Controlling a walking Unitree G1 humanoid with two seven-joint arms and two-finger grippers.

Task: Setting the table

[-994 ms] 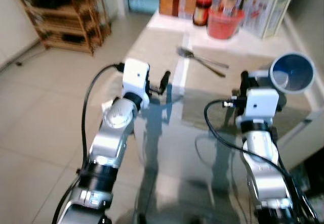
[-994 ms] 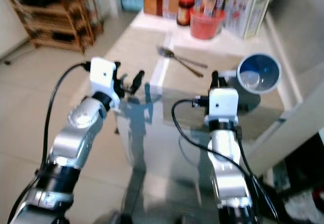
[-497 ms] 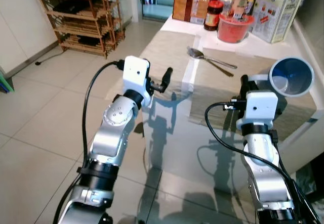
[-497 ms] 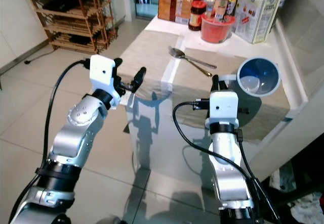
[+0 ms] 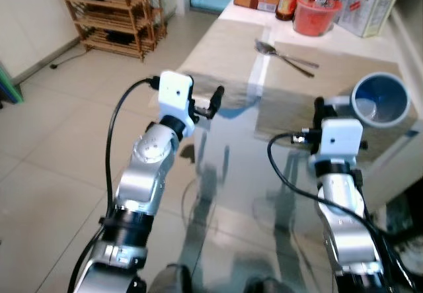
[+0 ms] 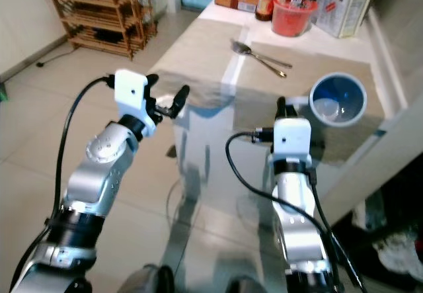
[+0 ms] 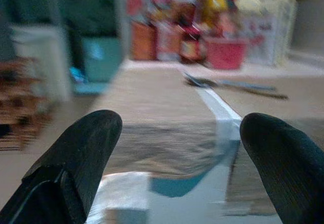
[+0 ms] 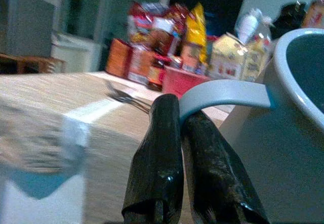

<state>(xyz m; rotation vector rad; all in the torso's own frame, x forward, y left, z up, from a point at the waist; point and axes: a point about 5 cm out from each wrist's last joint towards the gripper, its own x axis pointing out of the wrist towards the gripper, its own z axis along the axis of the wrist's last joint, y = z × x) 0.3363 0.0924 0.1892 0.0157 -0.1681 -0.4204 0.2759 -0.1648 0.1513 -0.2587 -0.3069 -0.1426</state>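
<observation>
My right gripper is shut on the pale handle of a blue mug, whose open mouth faces up toward the head camera. The mug hangs over the right end of a grey placemat near the table's right edge; whether it touches the mat I cannot tell. A spoon and a second utensil lie crossed on the beige mat farther back. My left gripper is open and holds nothing, hovering at the left edge of the white table.
A red bowl, jars and cartons crowd the table's far end. A wooden shelf rack stands on the tiled floor to the left. A white wall ledge runs along the table's right side.
The head view has shifted, so the table sits higher and farther in the picture. Both arms keep the same pose, and the mug stays in the right gripper.
</observation>
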